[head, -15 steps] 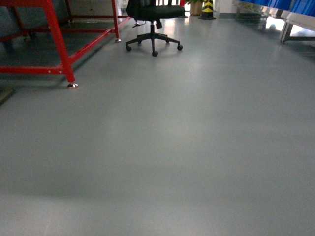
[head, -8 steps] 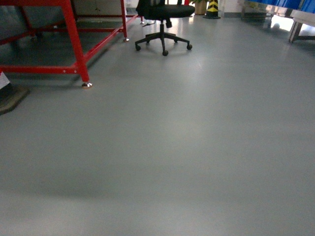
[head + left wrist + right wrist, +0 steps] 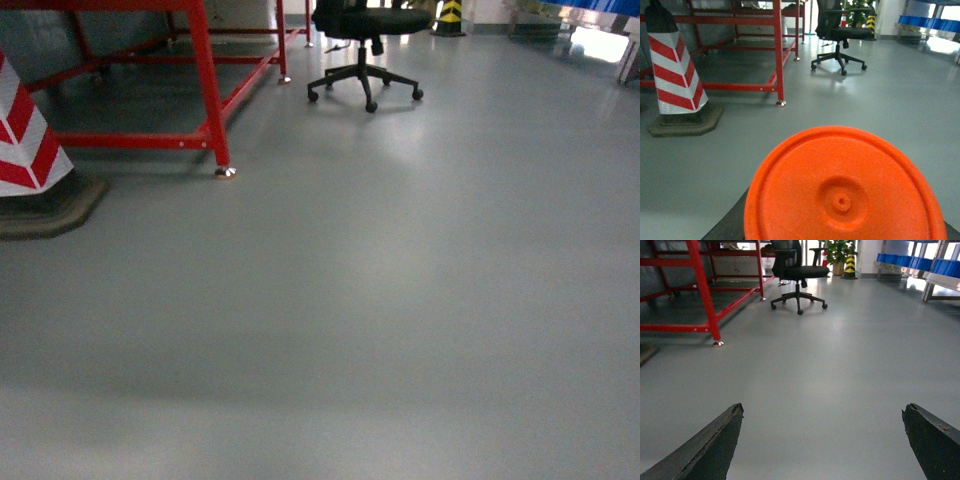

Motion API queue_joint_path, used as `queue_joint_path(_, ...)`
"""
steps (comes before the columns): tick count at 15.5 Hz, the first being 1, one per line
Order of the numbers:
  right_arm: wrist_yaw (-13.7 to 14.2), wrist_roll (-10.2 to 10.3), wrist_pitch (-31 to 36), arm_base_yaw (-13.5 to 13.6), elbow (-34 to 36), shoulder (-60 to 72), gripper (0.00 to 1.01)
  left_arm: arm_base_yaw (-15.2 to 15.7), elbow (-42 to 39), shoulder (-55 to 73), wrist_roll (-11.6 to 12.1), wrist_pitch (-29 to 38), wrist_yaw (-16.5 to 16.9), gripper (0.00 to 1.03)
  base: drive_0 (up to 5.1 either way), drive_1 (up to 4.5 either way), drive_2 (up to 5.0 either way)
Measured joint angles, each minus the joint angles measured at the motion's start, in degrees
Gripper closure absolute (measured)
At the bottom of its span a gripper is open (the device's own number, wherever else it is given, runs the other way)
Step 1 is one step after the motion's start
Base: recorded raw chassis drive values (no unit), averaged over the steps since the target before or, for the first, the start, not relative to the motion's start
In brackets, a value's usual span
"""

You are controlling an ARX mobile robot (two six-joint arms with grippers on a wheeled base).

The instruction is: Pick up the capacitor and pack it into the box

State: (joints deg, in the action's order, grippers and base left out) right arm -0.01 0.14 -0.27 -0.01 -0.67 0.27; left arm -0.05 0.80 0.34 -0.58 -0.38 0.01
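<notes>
An orange round object with a dimpled centre, the capacitor (image 3: 842,200), fills the lower half of the left wrist view. My left gripper (image 3: 842,232) is shut on it. Only a dark sliver of each finger (image 3: 727,227) shows, at its lower left and lower right. In the right wrist view my right gripper (image 3: 822,412) stands open over bare grey floor, its two dark fingertips far apart with nothing between them. The box is out of view. Neither gripper appears in the head view.
A red metal frame (image 3: 205,80) stands at the back left, its foot (image 3: 226,172) on the floor. A red-and-white striped cone (image 3: 25,140) on a dark base is at the far left. A black office chair (image 3: 368,40) is behind. Blue bins (image 3: 910,261) line the far right.
The head view has swung left: the red frame and chair slid rightwards in the picture, and the striped cone came into view at the left edge.
</notes>
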Motion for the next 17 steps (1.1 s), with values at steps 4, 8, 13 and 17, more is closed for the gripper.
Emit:
queue_joint_path(4,0.0,0.0,-0.1,0.0,0.0,0.0,0.03,0.0,0.0,0.0,0.0,0.1,0.0,0.59,-5.2,2.28,2.3)
queue_joint_path(8,0.0,0.0,0.0,0.0,0.0,0.0,0.03,0.0,0.0,0.0,0.0,0.0,0.0,0.59,-5.2,2.28,2.3)
queue_joint_path(13,0.0,0.0,0.1,0.0,0.0,0.0,0.03,0.0,0.0,0.0,0.0,0.1,0.0,0.59,-5.0,2.42,2.4)
queue_joint_path(17,0.0,0.0,0.0,0.0,0.0,0.0,0.03,0.0,0.0,0.0,0.0,0.0,0.0,0.59,-5.1,2.39,2.4)
